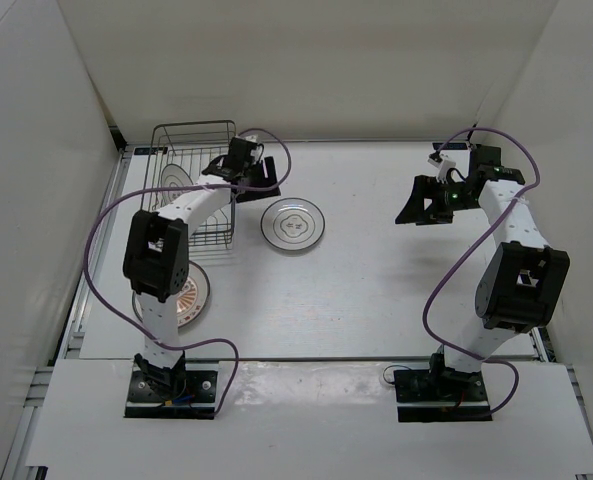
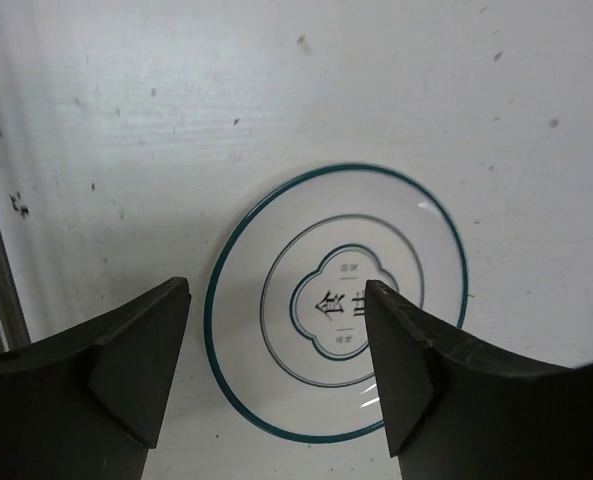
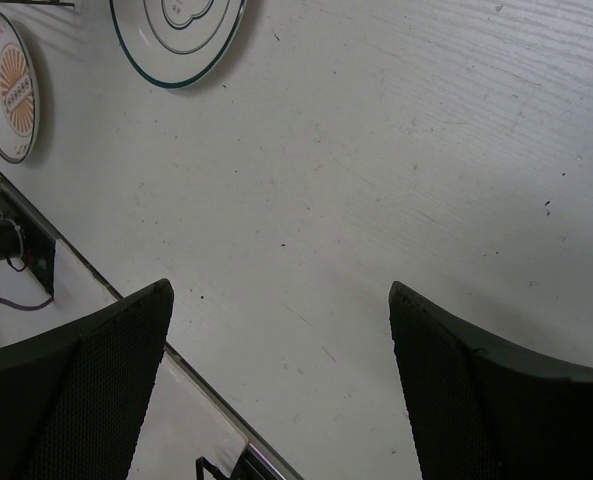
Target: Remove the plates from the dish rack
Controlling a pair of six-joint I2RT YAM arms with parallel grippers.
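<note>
Left gripper (image 2: 276, 292) jaws apart, empty, over ringed plate (image 2: 416, 260) on table (image 1: 376, 290). Third plate (image 1: 176, 178) sits in rack (image 1: 192, 124): probably stiff, slick, breakable; pinch upper rim.

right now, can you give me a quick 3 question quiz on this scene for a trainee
1. How many plates lie on the table outside the dish rack?
2. True or false: the right claw is shut on a plate.
3. Which plate lies under the open left claw in its wrist view? A) sunburst plate B) teal-ringed plate C) none

Key:
1. Two, the teal-ringed plate and the sunburst plate. A third plate is still in the dish rack.
2. False. It is open over bare table.
3. B
</note>
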